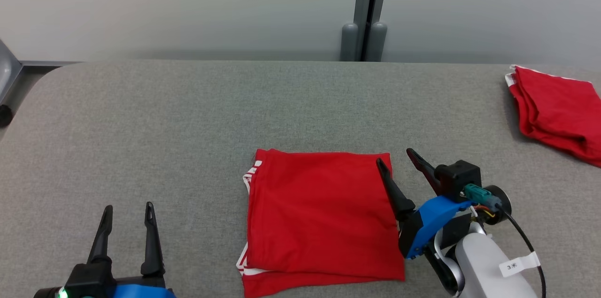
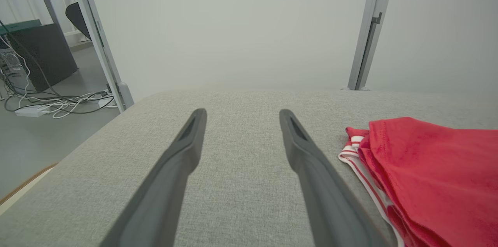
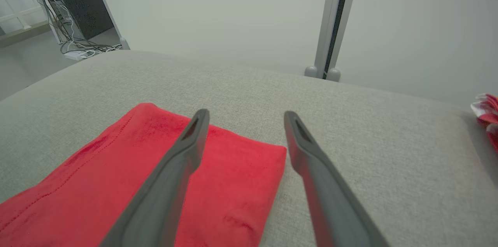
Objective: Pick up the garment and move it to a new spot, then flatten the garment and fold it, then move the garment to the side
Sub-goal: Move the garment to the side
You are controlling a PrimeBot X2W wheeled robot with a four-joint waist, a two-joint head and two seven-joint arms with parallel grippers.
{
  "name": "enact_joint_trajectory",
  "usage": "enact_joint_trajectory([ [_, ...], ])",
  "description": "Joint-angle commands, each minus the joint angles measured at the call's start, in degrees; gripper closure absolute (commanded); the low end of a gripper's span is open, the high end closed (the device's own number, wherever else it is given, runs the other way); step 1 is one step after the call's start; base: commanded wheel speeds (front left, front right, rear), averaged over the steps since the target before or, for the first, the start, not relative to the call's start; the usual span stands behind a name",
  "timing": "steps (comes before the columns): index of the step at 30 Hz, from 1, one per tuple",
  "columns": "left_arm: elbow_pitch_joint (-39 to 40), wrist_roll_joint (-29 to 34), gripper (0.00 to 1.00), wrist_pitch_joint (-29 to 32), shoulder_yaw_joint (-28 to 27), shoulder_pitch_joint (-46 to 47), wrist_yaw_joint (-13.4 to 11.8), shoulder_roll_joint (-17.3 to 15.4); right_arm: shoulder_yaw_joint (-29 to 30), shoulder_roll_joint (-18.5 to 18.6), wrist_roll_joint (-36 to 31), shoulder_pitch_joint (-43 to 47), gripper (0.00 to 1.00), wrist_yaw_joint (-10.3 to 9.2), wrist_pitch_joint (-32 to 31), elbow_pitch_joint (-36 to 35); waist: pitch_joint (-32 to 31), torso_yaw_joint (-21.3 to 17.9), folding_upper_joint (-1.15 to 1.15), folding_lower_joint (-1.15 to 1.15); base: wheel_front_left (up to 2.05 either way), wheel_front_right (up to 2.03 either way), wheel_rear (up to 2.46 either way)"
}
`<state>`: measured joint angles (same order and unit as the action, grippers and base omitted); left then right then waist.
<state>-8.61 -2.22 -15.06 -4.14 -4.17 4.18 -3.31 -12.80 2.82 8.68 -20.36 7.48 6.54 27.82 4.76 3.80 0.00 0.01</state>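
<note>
Overall, the head view takes in both arms and both cloths at once.

- **Left gripper** (image 1: 128,206), lower left of frame: fingers apart, nothing between them, over the bare grey padded table (image 1: 188,110).
- **Folded red garment** (image 1: 324,213), lower centre: lies flat on the table as a rough square, with white-striped trim (image 1: 249,178) along its left edge.
- **Right gripper** (image 1: 393,156), right of centre: fingers spread and empty. One finger crosses the garment's right edge, the other is over bare table. Contact with the cloth cannot be told.
- **Second red garment** (image 1: 558,110), upper right: folded, well apart from the first.

The left wrist view adds floor cables (image 2: 58,103) and a dark cabinet (image 2: 42,56) at upper left, beyond the table's corner. The left gripper (image 2: 242,112) stands open at centre, with the folded red garment (image 2: 435,169) at lower right, clear of it.

The right wrist view has the folded red garment (image 3: 136,169) at lower left, beneath one finger of the right gripper (image 3: 246,112). A sliver of the second red garment (image 3: 486,111) shows at the right edge.

Count: two grippers, two red garments, one metal post (image 1: 368,11) at top centre behind the table, and one white tag (image 1: 514,266) on the right arm's cable.

Obstruction: in the head view the right gripper's finger and blue mount cover part of the garment's right edge.
</note>
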Motion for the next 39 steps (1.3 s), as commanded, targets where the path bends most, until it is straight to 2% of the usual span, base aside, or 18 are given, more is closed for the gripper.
enact_joint_trajectory([
  [1, 0.21, -0.25, 0.0, -0.13, 0.22, 1.36, -0.12, 0.03, -0.28, 0.15, -0.34, -1.23, 0.0, 0.04, -0.88, 2.54, 1.06, 0.72, 0.0, -0.01, 0.0, 0.0, 0.0],
  [11, 0.12, -0.85, 0.0, -0.13, 0.26, 3.26, -0.5, 0.29, -2.7, 0.15, 3.65, -3.07, 0.0, 0.04, -0.28, 15.43, 3.83, 1.52, 0.0, -0.01, 0.0, 0.0, 0.0],
  [19, -0.1, -1.11, 0.0, -0.13, 0.56, 4.19, -0.71, 0.4, -8.61, 0.03, 9.22, -2.67, 0.0, 0.05, 1.01, 22.21, 4.78, 1.72, 0.0, -0.01, 0.0, 0.0, 0.0],
  [20, -0.12, -1.18, 0.0, -0.13, 0.61, 4.41, -0.8, 0.39, -9.61, -0.11, 10.48, -2.63, 0.65, 0.11, 1.63, 22.08, 4.86, 1.82, 0.0, -0.01, 0.0, 0.0, 0.0],
  [21, -0.1, -1.24, 0.0, -0.13, 0.63, 4.53, -0.91, 0.39, -10.2, -0.15, 11.53, -2.89, 0.99, 0.11, 2.84, 21.64, 4.91, 1.85, 0.0, -0.01, 0.0, 0.0, 0.0],
  [25, 0.36, -1.34, 0.0, -0.13, 0.67, 4.47, -1.4, 0.45, -10.54, 0.11, 11.45, -5.91, 1.0, 0.09, 5.99, 22.28, 4.77, 1.3, 0.0, -0.01, 0.0, 0.0, 0.0],
  [30, 0.82, -1.06, 0.0, -0.13, 1.23, 4.36, -1.69, 0.42, -9.63, 0.78, 7.37, -11.3, 1.0, 0.03, 7.45, 24.34, 4.97, 0.28, 0.0, -0.01, 0.0, 0.0, 0.0],
  [35, 1.61, -0.62, 0.0, -0.13, 1.84, 5.53, -1.37, 0.46, -11.4, 4.22, 4.94, -17.58, 1.0, 0.03, 7.42, 25.19, 6.07, -0.42, 0.0, -0.01, 0.0, 0.0, 0.0],
  [39, 3.39, -0.29, 0.0, -0.12, 2.34, 7.57, -1.42, 0.44, -14.27, 7.58, 5.51, -23.03, 1.0, 0.03, 6.12, 24.6, 8.97, -1.82, 0.0, -0.01, 0.0, 0.0, 0.0],
])
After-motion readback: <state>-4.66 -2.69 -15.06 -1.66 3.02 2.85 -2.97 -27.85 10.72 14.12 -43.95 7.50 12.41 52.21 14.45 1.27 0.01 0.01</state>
